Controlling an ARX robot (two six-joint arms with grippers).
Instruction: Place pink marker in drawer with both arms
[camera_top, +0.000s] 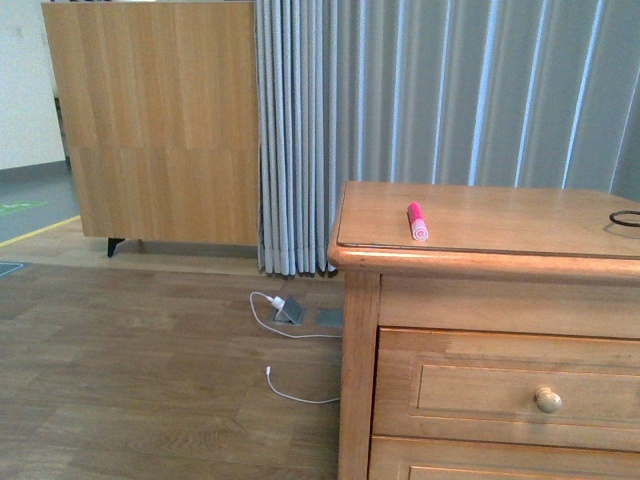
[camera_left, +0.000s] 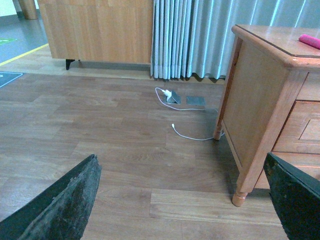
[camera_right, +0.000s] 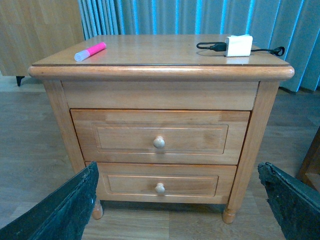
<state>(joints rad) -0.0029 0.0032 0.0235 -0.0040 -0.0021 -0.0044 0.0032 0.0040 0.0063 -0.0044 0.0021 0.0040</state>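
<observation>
A: Nearest the lens, the right end effector (camera_right: 177, 172) is spread wide with nothing in it. The left end effector (camera_left: 180, 165) is the same, wide and empty, low over the floor (camera_left: 125, 135) beside the cabinet (camera_left: 250, 100).

B: Which step is this, then?

A: The very start, I'd judge. The drawer (camera_right: 125, 137) is fully shut. The pink marker (camera_right: 91, 51) lies untouched on the surface (camera_right: 165, 50), near the front edge towards one corner and well apart from the white charger (camera_right: 238, 45).

B: And next?

A: Probably one arm closes on the small round knob (camera_right: 159, 142) and pulls straight out, while the other reaches for the marker.

B: How does it look?

A: Short, thick and bright pink, lying on its side with its paler round end towards the front edge.
</observation>
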